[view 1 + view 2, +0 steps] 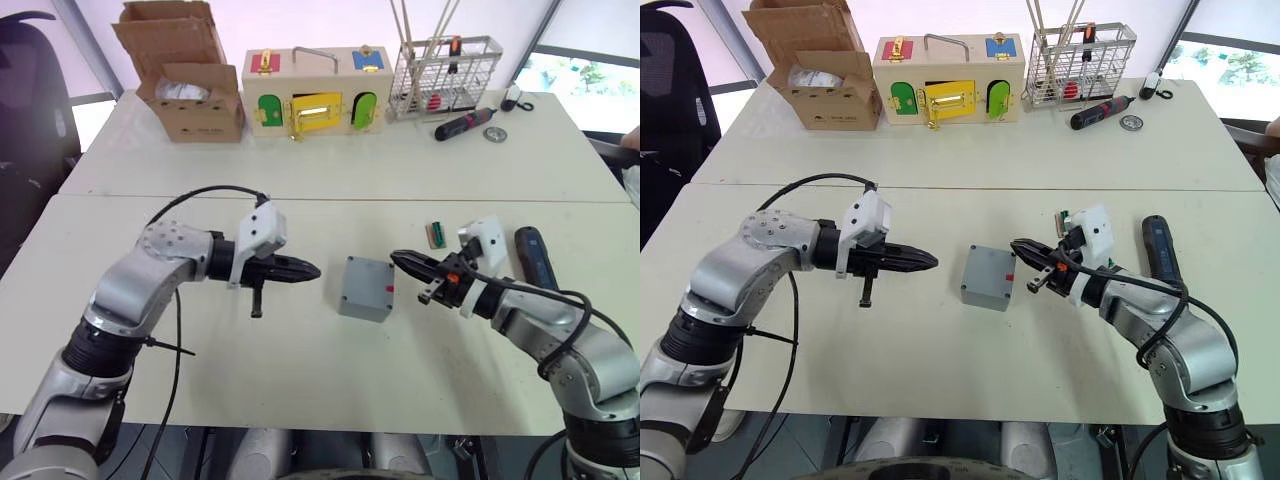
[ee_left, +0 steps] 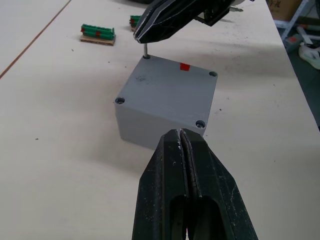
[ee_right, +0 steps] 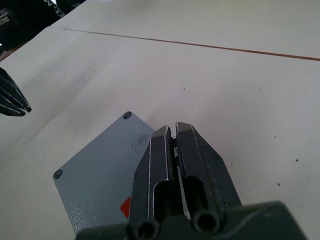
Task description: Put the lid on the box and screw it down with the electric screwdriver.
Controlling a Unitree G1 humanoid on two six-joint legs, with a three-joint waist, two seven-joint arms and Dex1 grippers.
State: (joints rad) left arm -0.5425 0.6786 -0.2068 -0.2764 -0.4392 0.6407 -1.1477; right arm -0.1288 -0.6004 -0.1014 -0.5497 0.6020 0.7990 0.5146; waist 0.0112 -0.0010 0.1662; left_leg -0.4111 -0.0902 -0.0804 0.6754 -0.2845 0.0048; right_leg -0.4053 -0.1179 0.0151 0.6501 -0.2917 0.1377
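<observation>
Right now my right gripper [image 2: 146, 36] pinches a screw [image 2: 145, 50] upright over the box [image 1: 366, 288] — left gripper [image 1: 308, 270] closed, empty; electric screwdriver [image 1: 536, 256] lies pointing near-to-far.

The box [image 1: 366, 288] stands alone on the table [image 1: 300, 360], with bare tabletop on its near side. The left gripper [image 1: 308, 270], fingers together, blocks its left; the right gripper [image 1: 398, 260] crowds its right corner. Behind-right of the box lie a green connector [image 1: 436, 234] and the screwdriver [image 1: 535, 257].
</observation>
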